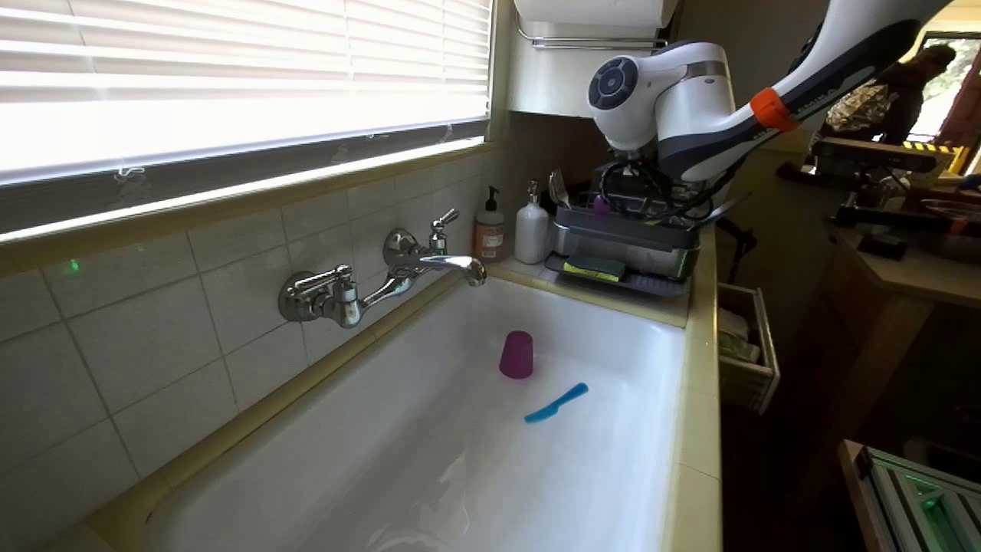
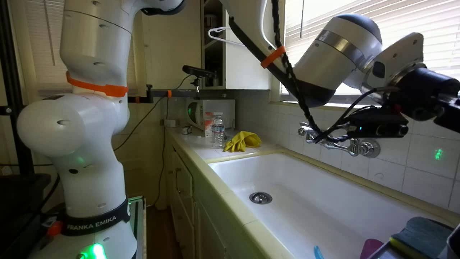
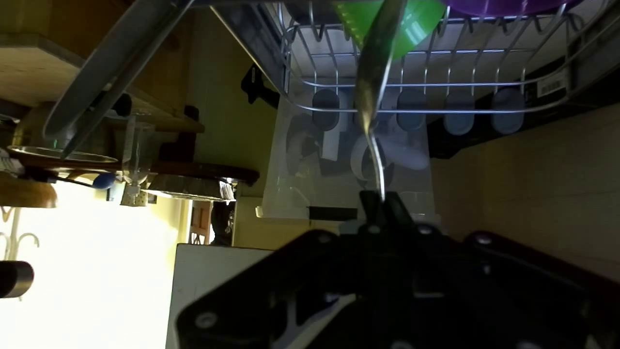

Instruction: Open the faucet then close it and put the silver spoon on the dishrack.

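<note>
One spoon (image 3: 375, 85) is pinched at a narrow stretch between the fingertips of the end effector (image 3: 380, 206). In the wrist view its broader part crosses in front of the wires of the one dishrack (image 1: 644, 235); whether it touches them I cannot tell.

The dishrack stands on the table (image 1: 699, 445) at one end of the sink (image 1: 429, 429). It bears one green thing (image 3: 416, 29) and one purple thing (image 3: 513, 5), both cut off at the top of the wrist view, and some metal utensils (image 1: 561, 190) on end, too bunched to count. One sponge (image 1: 594, 267) lies at its foot; two pump bottles (image 1: 531, 234) stand just beside it.

The one faucet (image 1: 392, 287), with two handles and a single spout, juts out above the sink. One purple cup (image 1: 517, 354) and one blue utensil (image 1: 557, 404) are in the sink, near each other but apart, and one drain (image 2: 261, 198) sits toward the end away from the dishrack. Past that end, in an exterior view, the table carries yellow gloves (image 2: 243, 141), one clear bottle (image 2: 218, 131), one box (image 2: 208, 124) and one microwave (image 2: 228, 111).

The arm (image 1: 693, 100) hides much of the dishrack's top in an exterior view; a cable (image 2: 297, 91) and the wrist camera (image 2: 381, 124) cross in front of the faucet. One long gray utensil (image 3: 114, 72) cuts across a corner of the wrist view.
</note>
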You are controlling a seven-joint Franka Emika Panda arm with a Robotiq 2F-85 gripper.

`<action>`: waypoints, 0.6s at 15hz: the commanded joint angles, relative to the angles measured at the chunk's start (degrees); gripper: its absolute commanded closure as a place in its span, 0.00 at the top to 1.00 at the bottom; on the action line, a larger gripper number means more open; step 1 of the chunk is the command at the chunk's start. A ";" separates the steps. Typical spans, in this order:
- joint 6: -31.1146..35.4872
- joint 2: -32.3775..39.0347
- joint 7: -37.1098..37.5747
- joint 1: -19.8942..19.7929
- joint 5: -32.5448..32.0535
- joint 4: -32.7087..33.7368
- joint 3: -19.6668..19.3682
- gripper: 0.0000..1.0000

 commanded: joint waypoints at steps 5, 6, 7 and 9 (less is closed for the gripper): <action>1.62 3.56 6.04 0.06 -5.07 0.39 0.30 0.01; 1.73 3.96 6.92 0.04 -5.73 0.37 0.37 0.01; 1.74 4.35 7.42 -0.01 -6.01 0.44 0.49 0.01; 1.74 5.11 8.60 0.00 -6.47 0.39 0.68 0.01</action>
